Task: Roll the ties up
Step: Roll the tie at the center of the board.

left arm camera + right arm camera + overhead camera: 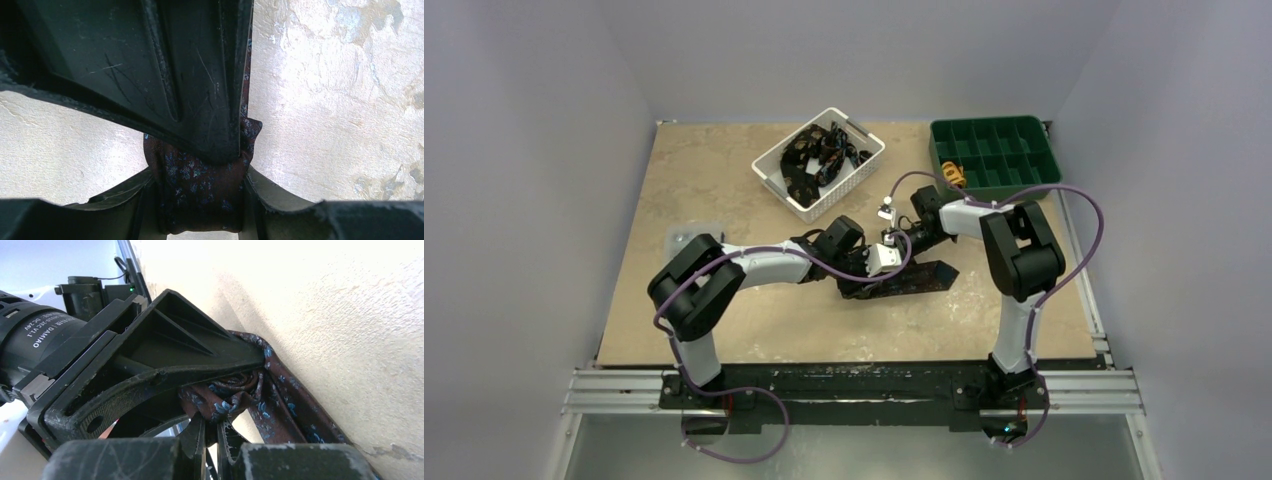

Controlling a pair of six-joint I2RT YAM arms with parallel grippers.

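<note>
A dark brown tie point(916, 279) with small pale blue marks lies at mid-table, partly rolled at its left end. My left gripper point(860, 285) is shut on the rolled part point(197, 185), which fills the gap between its fingers point(125, 192). My right gripper point(882, 268) meets it from the right. In the right wrist view its jaws stand nearly closed on a fold of the roll point(235, 395), with the gripper point(218, 430) under the left gripper's black finger point(175, 352). The tie's loose length point(295, 405) runs along the table.
A white basket point(774, 182) at the back centre holds more dark ties point(819, 155). A green compartment tray point(1024, 128) stands at the back right with a small orange-yellow thing point(952, 173) in it. Purple cables loop off both arms.
</note>
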